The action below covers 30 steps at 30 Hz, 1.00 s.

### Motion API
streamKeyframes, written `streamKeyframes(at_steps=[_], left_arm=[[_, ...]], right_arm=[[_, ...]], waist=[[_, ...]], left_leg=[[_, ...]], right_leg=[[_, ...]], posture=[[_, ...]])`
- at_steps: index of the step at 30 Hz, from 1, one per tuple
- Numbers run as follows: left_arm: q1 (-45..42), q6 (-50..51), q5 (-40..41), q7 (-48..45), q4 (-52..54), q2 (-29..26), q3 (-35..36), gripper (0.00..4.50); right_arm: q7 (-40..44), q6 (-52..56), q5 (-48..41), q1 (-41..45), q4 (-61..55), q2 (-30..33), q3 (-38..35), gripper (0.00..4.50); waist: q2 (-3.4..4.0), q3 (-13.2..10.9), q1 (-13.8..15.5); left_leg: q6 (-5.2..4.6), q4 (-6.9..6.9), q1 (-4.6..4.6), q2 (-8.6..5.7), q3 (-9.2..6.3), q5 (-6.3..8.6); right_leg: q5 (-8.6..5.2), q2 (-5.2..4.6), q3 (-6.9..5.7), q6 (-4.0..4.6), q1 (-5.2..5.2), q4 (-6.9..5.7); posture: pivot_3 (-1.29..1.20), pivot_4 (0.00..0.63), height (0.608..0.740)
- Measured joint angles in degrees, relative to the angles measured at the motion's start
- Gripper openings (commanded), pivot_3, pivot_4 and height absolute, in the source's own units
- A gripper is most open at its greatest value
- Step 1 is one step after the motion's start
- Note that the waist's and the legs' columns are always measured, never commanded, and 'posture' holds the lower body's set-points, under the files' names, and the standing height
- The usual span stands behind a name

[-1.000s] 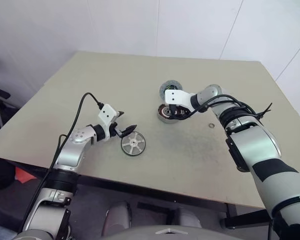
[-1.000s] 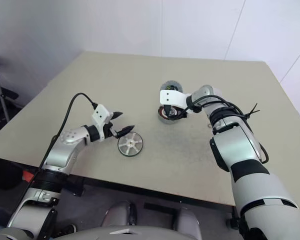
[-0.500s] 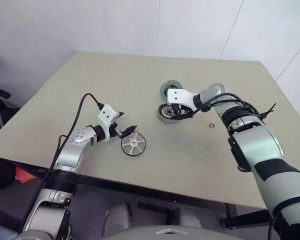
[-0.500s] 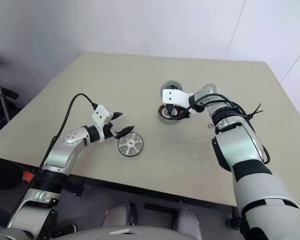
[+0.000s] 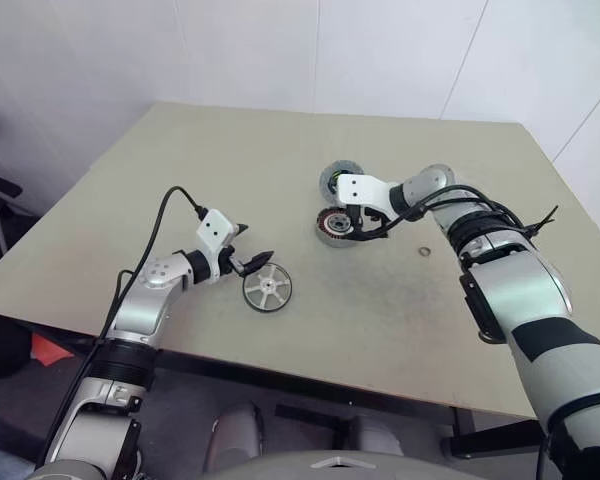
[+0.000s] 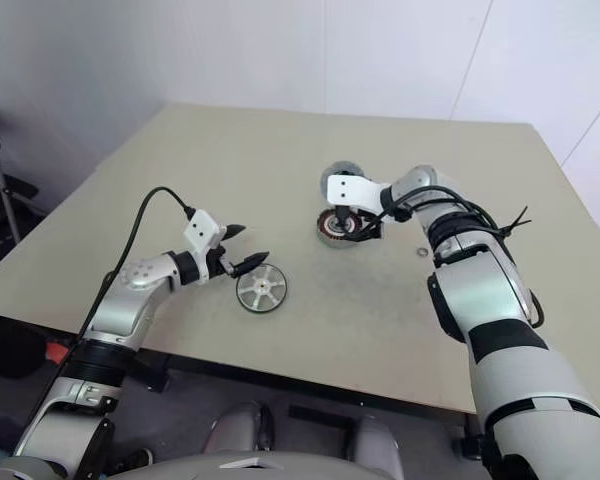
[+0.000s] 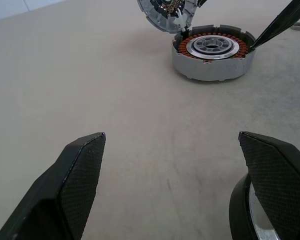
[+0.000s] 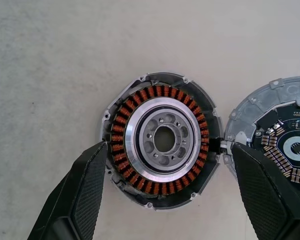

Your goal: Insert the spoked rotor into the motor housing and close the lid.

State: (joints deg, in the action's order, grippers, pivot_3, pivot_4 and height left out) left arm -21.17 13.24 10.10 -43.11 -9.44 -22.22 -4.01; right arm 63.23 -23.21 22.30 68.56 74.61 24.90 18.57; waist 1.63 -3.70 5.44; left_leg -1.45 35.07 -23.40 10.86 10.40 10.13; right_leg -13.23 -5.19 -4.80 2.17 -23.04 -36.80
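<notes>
My 2 grippers are spread: right (image 8: 165, 192) straddling the housing (image 8: 162, 140), left (image 5: 252, 258) beside the rotor (image 5: 267, 288). I could nudge the hinged lid (image 8: 285, 145) shut after loading.

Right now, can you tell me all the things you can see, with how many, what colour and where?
Table: one, beige, under everything.
Motor housing: one, grey cup with copper windings and a silver centre ring, on the table between the right gripper's fingers, nothing inside yet.
Lid: one, grey with a dark centre, lying open beside the housing, joined at its edge.
Spoked rotor: one, silver, flat on the table by the left gripper.
Small ring: one, metal-coloured, on the table near the right arm.
Cable: one, black, running to the left wrist.
Left gripper: one, black fingers, open, next to the rotor.
Right gripper: one, black fingers, open, over the housing.
</notes>
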Motion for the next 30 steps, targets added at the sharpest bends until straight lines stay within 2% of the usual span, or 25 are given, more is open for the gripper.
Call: streamKeyframes(at_steps=[8,30], left_arm=[[0.00,0.00,0.00,0.04,-0.02,0.01,0.00,4.50],[0.05,-0.03,-0.01,0.62,-0.12,0.01,0.00,4.50]], right_arm=[[2.24,-0.36,-0.24,0.01,-1.26,0.39,-0.27,4.46],[-0.52,0.25,2.71,-2.68,-0.12,-1.40,3.14,4.46]], waist=[[0.00,0.00,-0.04],[0.00,0.00,-0.05]], left_leg=[[0.00,0.01,0.00,0.01,0.00,0.00],[0.00,0.01,0.01,0.01,0.00,0.00]], right_leg=[[0.00,0.01,0.00,0.00,-0.01,-0.02],[0.00,0.01,0.00,0.00,-0.01,-0.02]], posture=[[0.00,0.000,0.740],[0.00,0.000,0.740]])
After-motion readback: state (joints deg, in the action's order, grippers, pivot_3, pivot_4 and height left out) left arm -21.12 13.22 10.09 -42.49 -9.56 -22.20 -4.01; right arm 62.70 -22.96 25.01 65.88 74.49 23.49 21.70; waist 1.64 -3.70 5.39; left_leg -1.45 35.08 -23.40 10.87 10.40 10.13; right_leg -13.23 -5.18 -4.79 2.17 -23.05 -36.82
